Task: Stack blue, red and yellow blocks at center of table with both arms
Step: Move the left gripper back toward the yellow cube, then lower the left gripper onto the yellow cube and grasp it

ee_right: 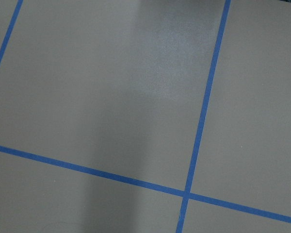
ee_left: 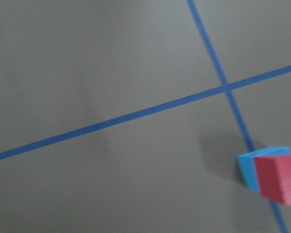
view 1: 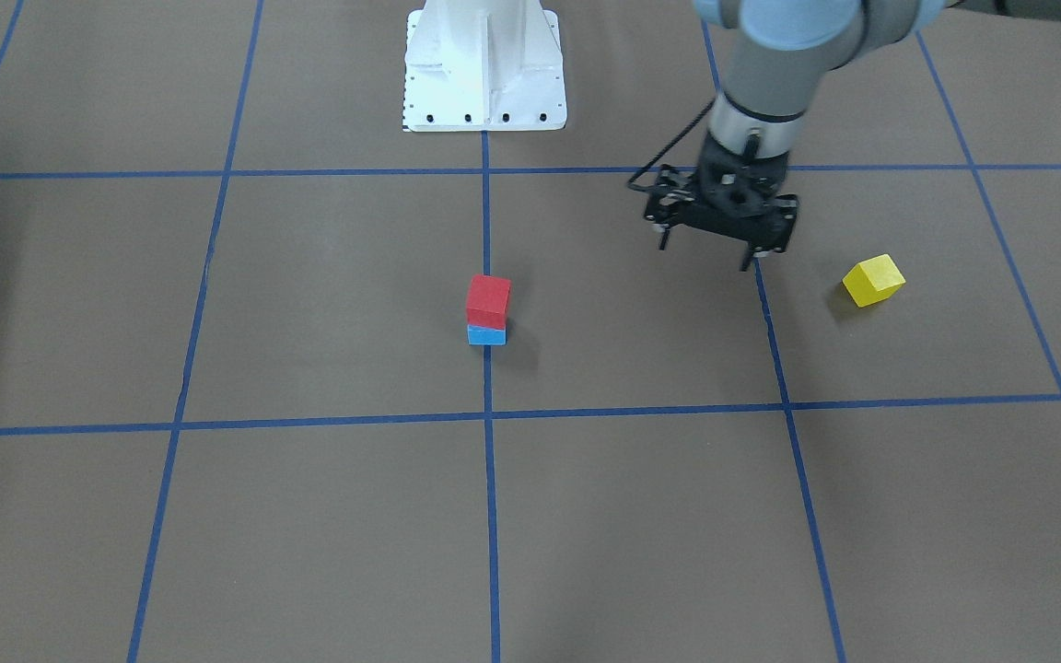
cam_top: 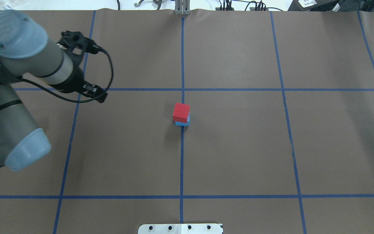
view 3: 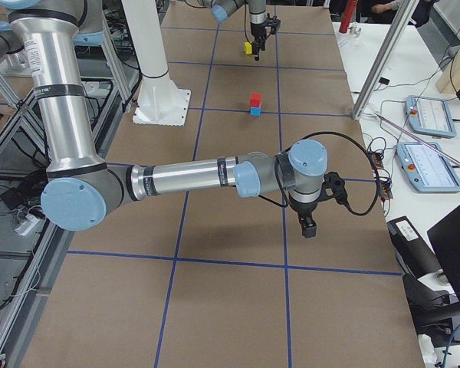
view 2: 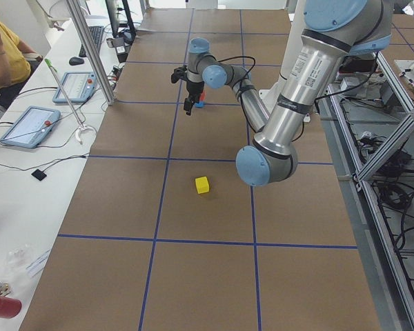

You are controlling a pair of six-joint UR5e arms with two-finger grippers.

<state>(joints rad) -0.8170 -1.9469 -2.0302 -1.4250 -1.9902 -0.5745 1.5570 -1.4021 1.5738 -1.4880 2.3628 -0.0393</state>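
Red block [view 1: 488,299] sits on blue block [view 1: 485,335] at desk [view 1: 309,516] ctr, on the middle tape line [view 1: 491,479], the top one turned slightly askew. Yellow block [view 1: 873,280] lies alone on the robot's left side, well apart from the stack and rotated vs. the grid. Left hand [view 1: 705,253] hangs above the desk btwn stack and yellow block, fingers spread wide, nothing in them. In the overhead view the left arm [cam_top: 18,65] covers the yellow block completely; only the 2-block stack shows there. Left wrist view is blurred: stack at the right edge, red block cut off by the frame. Right hand [view 3: 307,226] shows only in the right-side view, pointing down over bare desk toward the operators' edge, far from all blocks. Its fingers are apart. Right wrist view gives just brown paper and crossing tape lines. Operator [view 2: 3,48] in yellow, partly cut off at the left-side view's corner.
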